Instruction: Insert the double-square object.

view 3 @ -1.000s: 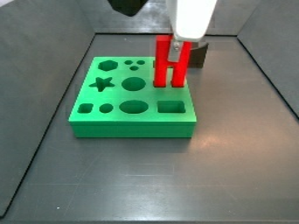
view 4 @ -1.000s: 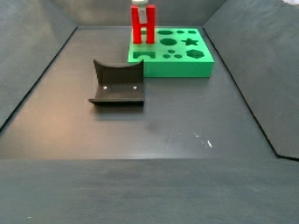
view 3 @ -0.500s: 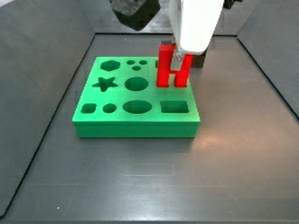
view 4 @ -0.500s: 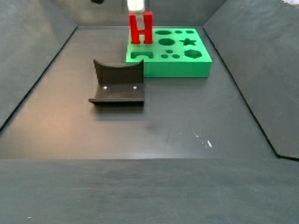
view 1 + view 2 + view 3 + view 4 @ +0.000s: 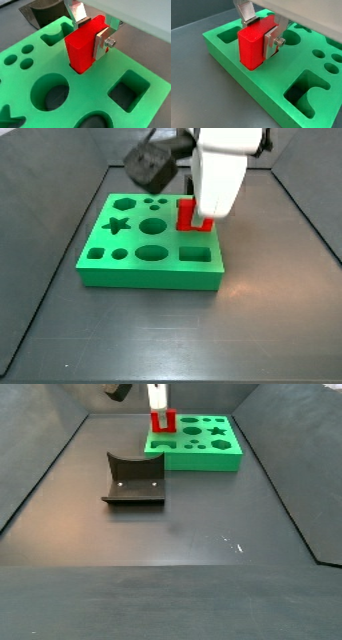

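Note:
The bright red double-square object [image 5: 84, 44] stands upright, its lower end sunk into a hole of the green block [image 5: 80, 102]. My gripper [image 5: 92, 31] is shut on it from above, silver fingers [image 5: 103, 41] pressed on both sides. It also shows in a wrist view [image 5: 255, 43] near the block's edge [image 5: 244, 82]. In a side view the red object [image 5: 191, 216] shows only partly under the white gripper body [image 5: 214, 200], at the block's far right corner. In a side view it [image 5: 162, 422] sits low at the block's far left corner [image 5: 201, 454].
The green block has star, round, hexagon and square holes [image 5: 197, 253]. The dark fixture [image 5: 134, 480] stands on the grey floor left of the block. A dark grey part of my hand hangs above the green block. Bin walls slope up around the floor.
The gripper has moved down with the red object, which has sunk deeper into the hole of the green block; less of it shows above the block.

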Controlling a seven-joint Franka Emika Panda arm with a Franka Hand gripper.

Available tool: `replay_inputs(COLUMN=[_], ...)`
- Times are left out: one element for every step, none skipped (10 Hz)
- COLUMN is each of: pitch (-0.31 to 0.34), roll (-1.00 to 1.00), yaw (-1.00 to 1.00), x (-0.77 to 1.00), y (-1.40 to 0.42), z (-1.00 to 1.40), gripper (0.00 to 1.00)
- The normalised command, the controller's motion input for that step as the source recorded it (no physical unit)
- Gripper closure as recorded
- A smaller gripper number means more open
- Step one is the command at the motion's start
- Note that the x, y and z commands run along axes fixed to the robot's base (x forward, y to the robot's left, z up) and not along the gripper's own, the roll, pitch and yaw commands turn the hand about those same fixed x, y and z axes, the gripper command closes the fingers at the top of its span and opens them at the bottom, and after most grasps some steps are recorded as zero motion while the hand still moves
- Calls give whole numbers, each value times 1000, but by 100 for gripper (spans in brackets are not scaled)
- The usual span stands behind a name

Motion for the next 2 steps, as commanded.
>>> replay_inputs(pitch=[-50,0], roll=[-16,0], yaw=[0,0], x=[-17,0], y=[0,0], z=[-43,0], gripper=[100,100])
